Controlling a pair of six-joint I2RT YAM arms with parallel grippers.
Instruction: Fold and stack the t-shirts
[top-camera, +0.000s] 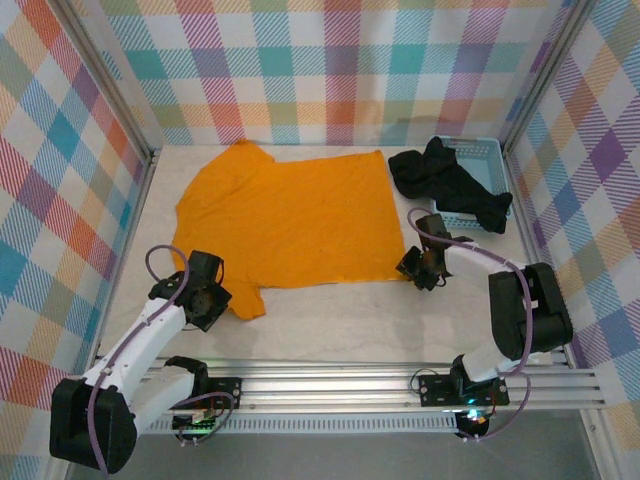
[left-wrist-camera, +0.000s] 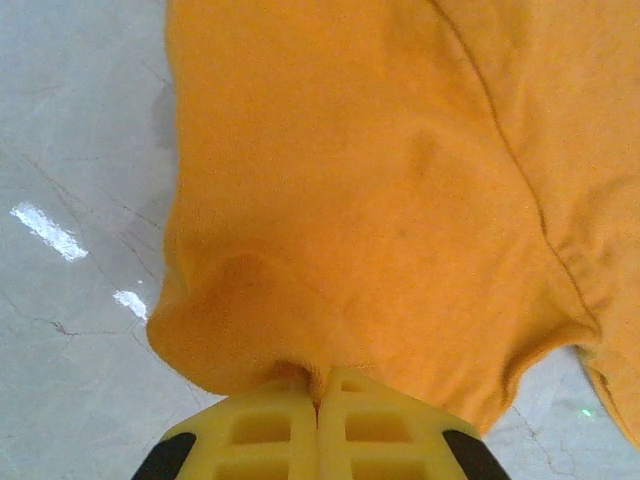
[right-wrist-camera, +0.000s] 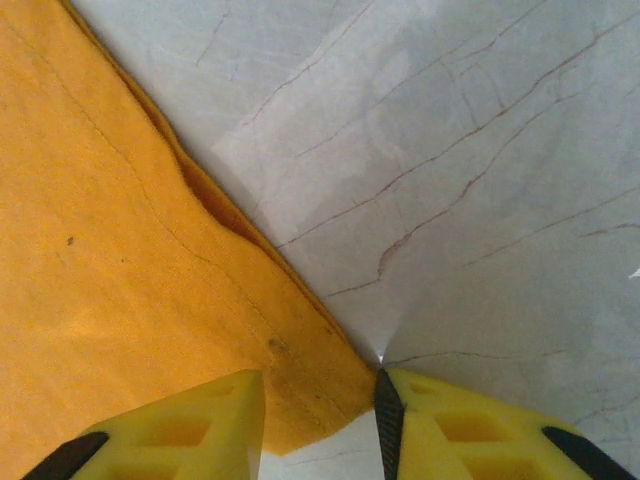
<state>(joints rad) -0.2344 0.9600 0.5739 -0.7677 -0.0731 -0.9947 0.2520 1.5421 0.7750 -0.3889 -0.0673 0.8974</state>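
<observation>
Now my left end effector (left-wrist-camera: 318, 405) pinches the near sleeve of the orange t-shirt (top-camera: 290, 215), which lies spread flat on the worktop (top-camera: 340, 320). My right end effector (right-wrist-camera: 320, 410) straddles the hem corner, jaws apart. Closing squarely on both layers should keep the fold even.

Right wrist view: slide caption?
Open right gripper straddles a hem corner of the bright orange fabric t-shirt on the marbled table.
</observation>
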